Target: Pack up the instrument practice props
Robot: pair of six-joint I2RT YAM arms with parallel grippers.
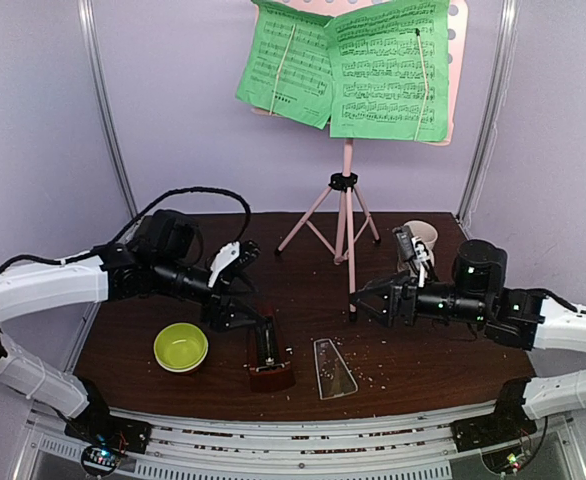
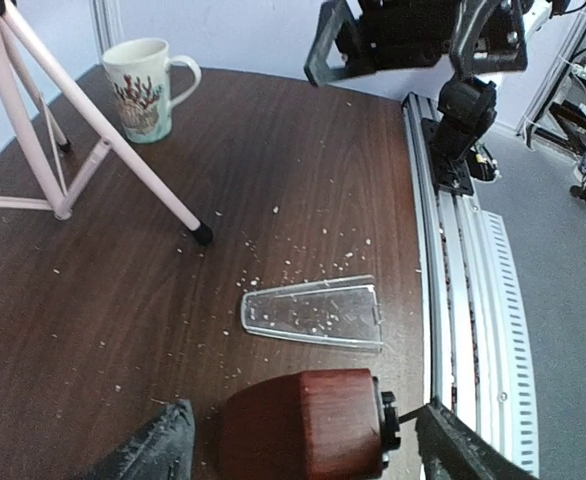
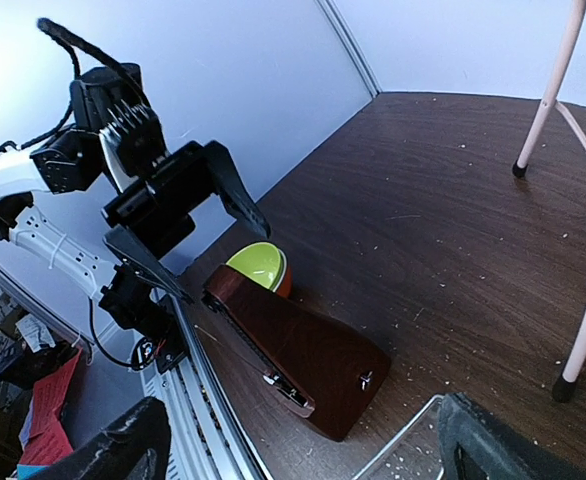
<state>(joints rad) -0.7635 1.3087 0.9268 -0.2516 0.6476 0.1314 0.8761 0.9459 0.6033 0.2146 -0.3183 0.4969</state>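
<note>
The dark red metronome (image 1: pixel 271 361) stands upright near the table's front edge, uncovered. Its clear cover (image 1: pixel 333 368) lies flat just to its right. My left gripper (image 1: pixel 243 312) is open, its fingers spread on either side of the metronome (image 2: pixel 303 420) without gripping it. My right gripper (image 1: pixel 373 297) is open and empty, high over the table right of the cover, pointing at the metronome (image 3: pixel 303 345). The pink music stand (image 1: pixel 345 200) stands at the back, with the green sheet-music pages (image 1: pixel 348 65) spread on its desk.
A yellow-green bowl (image 1: pixel 181 347) sits left of the metronome. A white mug (image 1: pixel 420 238) stands at the back right, behind my right arm. The stand's tripod legs (image 2: pixel 93 120) spread over the middle of the table. A metal rail (image 1: pixel 273 430) runs along the front edge. Crumbs litter the tabletop.
</note>
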